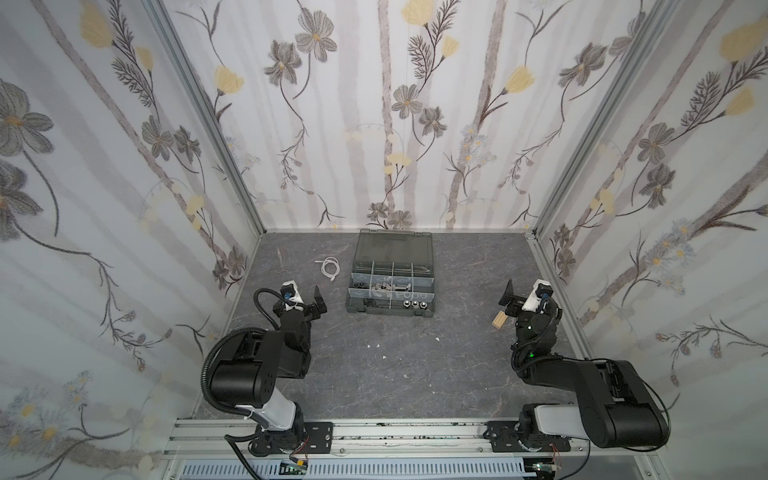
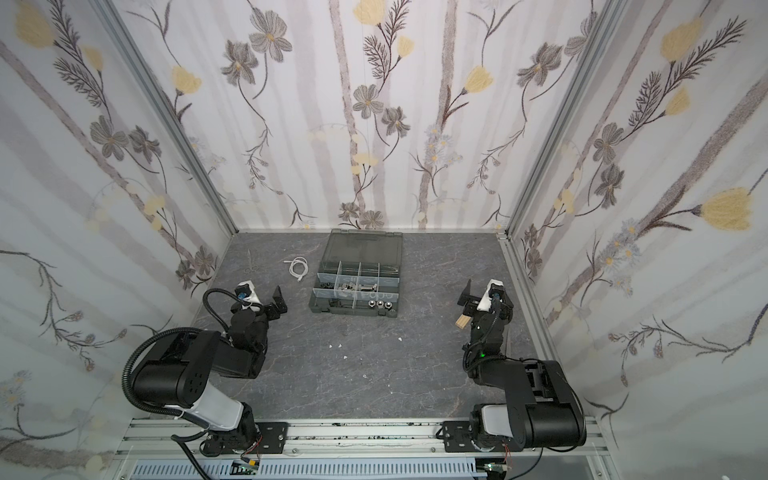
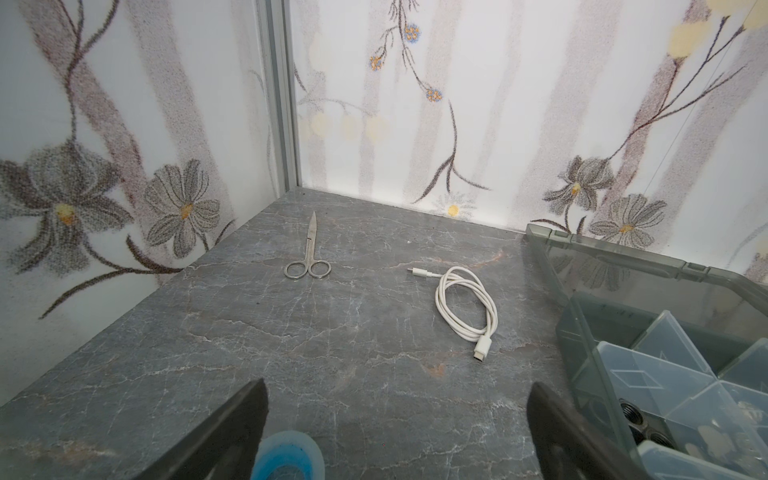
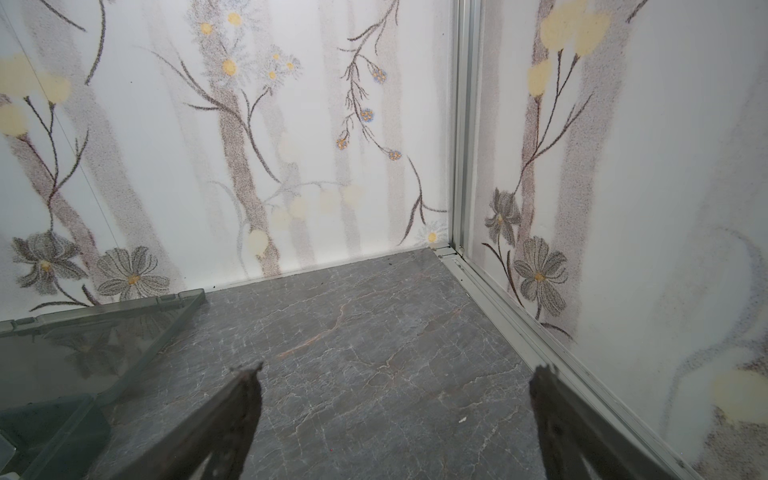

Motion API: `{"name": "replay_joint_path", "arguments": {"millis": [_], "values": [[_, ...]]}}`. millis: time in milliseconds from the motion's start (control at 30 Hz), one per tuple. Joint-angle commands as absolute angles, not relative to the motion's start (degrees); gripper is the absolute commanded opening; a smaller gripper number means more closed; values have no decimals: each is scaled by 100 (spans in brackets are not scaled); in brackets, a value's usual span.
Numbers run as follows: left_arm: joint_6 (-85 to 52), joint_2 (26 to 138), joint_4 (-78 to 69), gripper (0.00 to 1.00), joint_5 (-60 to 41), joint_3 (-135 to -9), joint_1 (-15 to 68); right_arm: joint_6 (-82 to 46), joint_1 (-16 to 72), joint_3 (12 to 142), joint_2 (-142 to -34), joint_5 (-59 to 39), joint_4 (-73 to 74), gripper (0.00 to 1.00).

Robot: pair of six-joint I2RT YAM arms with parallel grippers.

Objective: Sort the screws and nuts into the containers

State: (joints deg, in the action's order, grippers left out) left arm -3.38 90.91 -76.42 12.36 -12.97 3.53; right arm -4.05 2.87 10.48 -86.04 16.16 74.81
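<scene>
The left arm (image 1: 245,374) and right arm (image 1: 623,411) were glossy black, with pale grey lower links (image 1: 274,411) just above the silver aluminium rail (image 1: 407,432). A ribbed black hose (image 1: 205,370) looped along the left arm.

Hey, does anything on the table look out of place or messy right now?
Small white specks litter the table in front of the organizer case. Scissors, a white cable and a wooden block lie around it, unrelated to sorting.

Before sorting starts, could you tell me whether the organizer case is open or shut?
Open: its smoky lid is swung back, leaving the compartments uncovered.
</scene>
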Motion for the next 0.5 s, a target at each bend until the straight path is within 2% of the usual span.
{"name": "replay_joint_path", "arguments": {"millis": [0,467], "values": [[-334,9088,-7769,100,1222,-1327,350,-409,282,1074,-8613,1538,7601,100],[-334,9088,-7770,100,1218,-1328,350,-399,287,1113,-8624,1519,7531,100]]}}
